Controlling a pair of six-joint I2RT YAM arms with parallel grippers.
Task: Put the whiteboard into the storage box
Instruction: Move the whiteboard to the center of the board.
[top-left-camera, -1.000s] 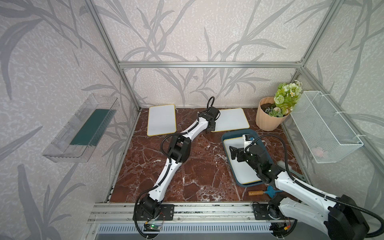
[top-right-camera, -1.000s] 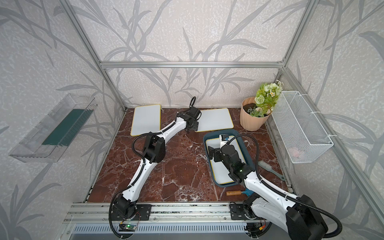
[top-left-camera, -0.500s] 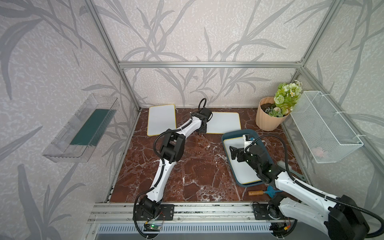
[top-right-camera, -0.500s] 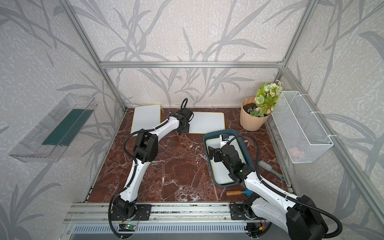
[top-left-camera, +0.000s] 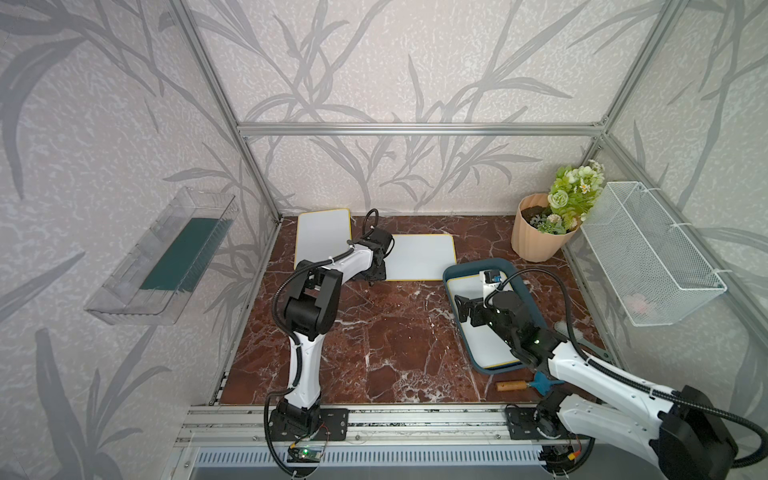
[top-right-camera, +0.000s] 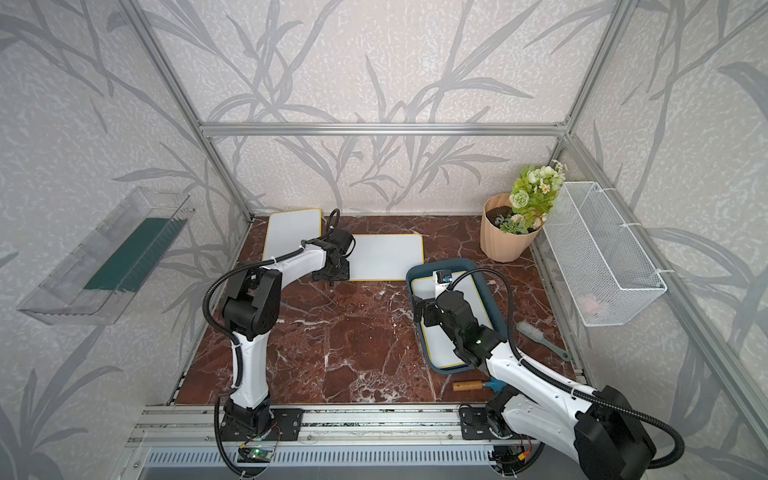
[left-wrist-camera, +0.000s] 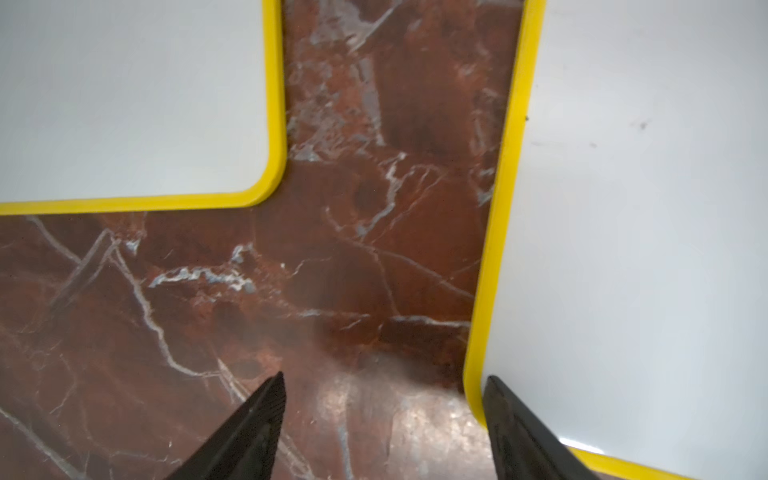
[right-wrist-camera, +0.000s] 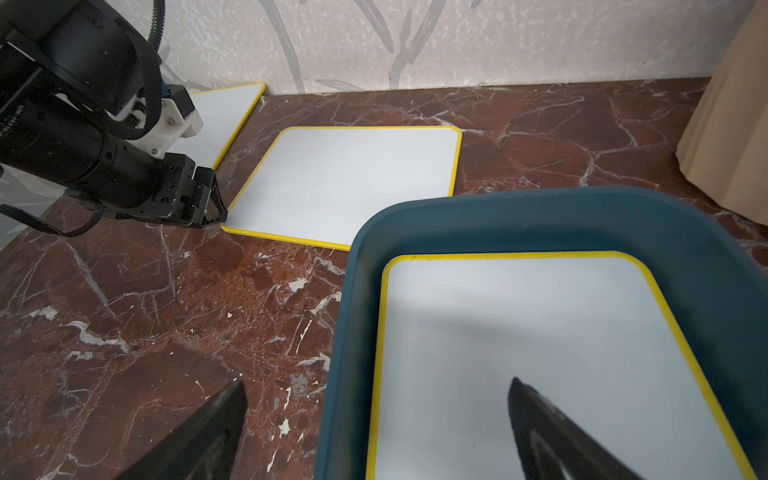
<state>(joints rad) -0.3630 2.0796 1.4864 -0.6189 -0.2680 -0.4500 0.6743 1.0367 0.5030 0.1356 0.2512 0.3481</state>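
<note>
In both top views the left hand (top-left-camera: 375, 275), open, sits low at a corner of the board (top-left-camera: 422, 257), flat on the bench (top-left-camera: 374, 332) near the box (top-left-camera: 478, 263). Left wrist view: one finger (left-wrist-camera: 509, 419) overlaps its yellow edge, so closing may only shove it. Right wrist view: the right hand (right-wrist-camera: 378, 380), open, hovers over the box wall, possibly blocking entry.

In both top views the whole red-brown marble tabletop (top-left-camera: 374, 332) is seen from high above its front rail, looking steeply down toward the back wall. The left wrist view is held close over the tabletop, looking down between a yellow-edged white rectangular whiteboard (left-wrist-camera: 124, 95) and a second such whiteboard (left-wrist-camera: 623, 249). The right wrist view is set low, facing the back wall across the dark teal plastic storage box (right-wrist-camera: 540, 216). Both of those whiteboards are shared with it.
</note>
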